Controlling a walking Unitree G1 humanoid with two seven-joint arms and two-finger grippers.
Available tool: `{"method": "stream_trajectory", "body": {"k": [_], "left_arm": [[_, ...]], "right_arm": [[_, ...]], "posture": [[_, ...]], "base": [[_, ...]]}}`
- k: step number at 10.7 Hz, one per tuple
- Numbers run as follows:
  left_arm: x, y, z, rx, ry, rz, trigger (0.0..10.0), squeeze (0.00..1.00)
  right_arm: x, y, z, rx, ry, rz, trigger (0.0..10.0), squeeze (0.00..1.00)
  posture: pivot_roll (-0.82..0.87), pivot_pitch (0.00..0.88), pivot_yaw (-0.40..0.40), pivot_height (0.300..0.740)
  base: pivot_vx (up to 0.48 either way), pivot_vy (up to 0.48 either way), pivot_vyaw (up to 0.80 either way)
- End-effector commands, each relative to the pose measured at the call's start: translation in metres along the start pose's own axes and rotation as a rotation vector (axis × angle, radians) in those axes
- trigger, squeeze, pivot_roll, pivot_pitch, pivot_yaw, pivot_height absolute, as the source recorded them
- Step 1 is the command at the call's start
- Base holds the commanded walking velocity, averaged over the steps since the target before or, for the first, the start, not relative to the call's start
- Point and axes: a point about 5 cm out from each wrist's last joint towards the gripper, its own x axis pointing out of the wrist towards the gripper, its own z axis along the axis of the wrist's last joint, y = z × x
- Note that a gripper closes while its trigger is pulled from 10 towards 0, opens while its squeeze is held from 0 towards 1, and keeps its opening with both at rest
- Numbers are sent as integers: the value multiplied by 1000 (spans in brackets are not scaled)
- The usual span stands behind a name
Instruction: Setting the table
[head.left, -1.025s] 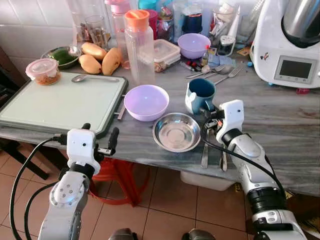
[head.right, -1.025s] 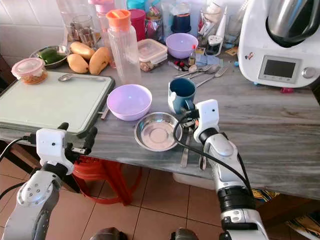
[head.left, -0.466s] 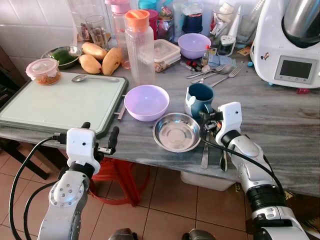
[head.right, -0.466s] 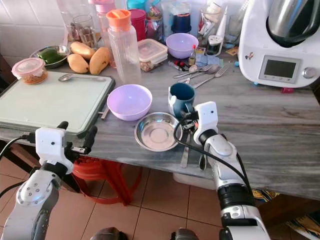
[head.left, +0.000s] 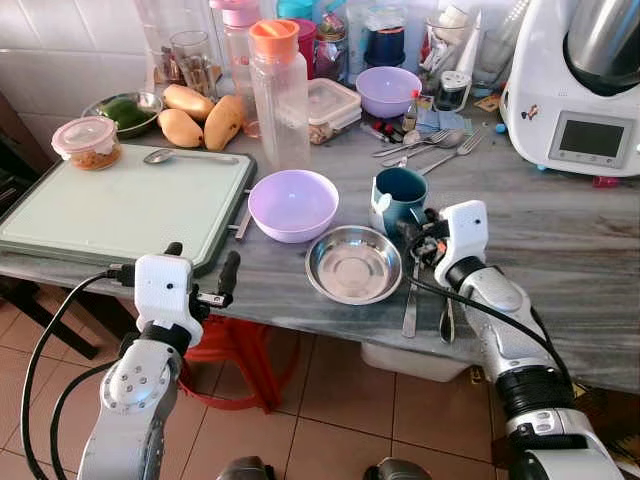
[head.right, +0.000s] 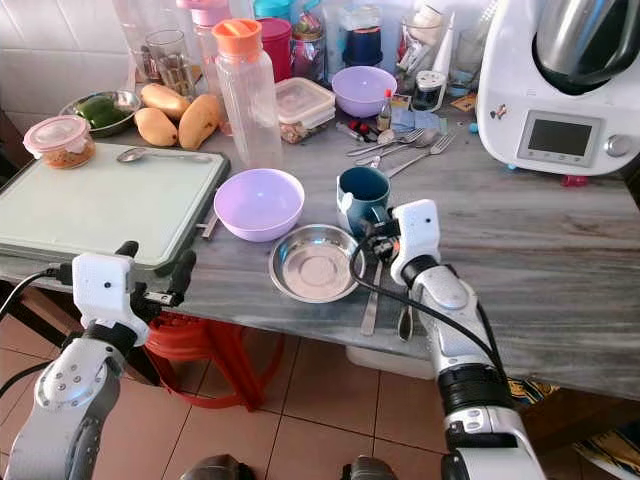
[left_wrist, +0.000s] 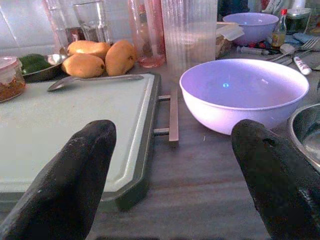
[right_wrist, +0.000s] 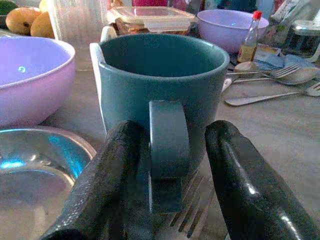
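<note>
A blue mug stands on the grey table, its handle turned toward me. My right gripper is open just in front of it, and in the right wrist view its black fingers stand on either side of the handle. A steel bowl sits left of the gripper, with a purple bowl behind it. A fork and a spoon lie under the right arm. My left gripper hangs open at the table's front edge, empty, facing the cutting board.
A clear bottle with an orange cap stands behind the purple bowl. Mangoes, food containers, a second purple bowl and loose cutlery crowd the back. A white kitchen machine stands at the far right. A spoon lies on the board.
My right gripper dipped back a little and has returned close to the mug's handle. The mug and the left arm have stayed put.
</note>
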Motion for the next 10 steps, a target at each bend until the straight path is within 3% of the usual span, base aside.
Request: {"method": "stream_trajectory", "body": {"k": [1,6,10], "left_arm": [[2,-1,0,0,4,-1,10000,0],[6,-3,-1,-7,1,-6,10000,0],[10,-4,-5,-9,1,17,10000,0]], "right_arm": [[3,-3,9,-17,-33,-8,10000,1000],[-1,4,23,-97,-117,-2,10000,1000],[-4,-1,40,-120,-204,-83,10000,1000]], "posture": [[43,0,54,740],[30,0,54,740],[28,0,48,740]], "base": [[0,0,0],[0,0,0],[0,0,0]]}}
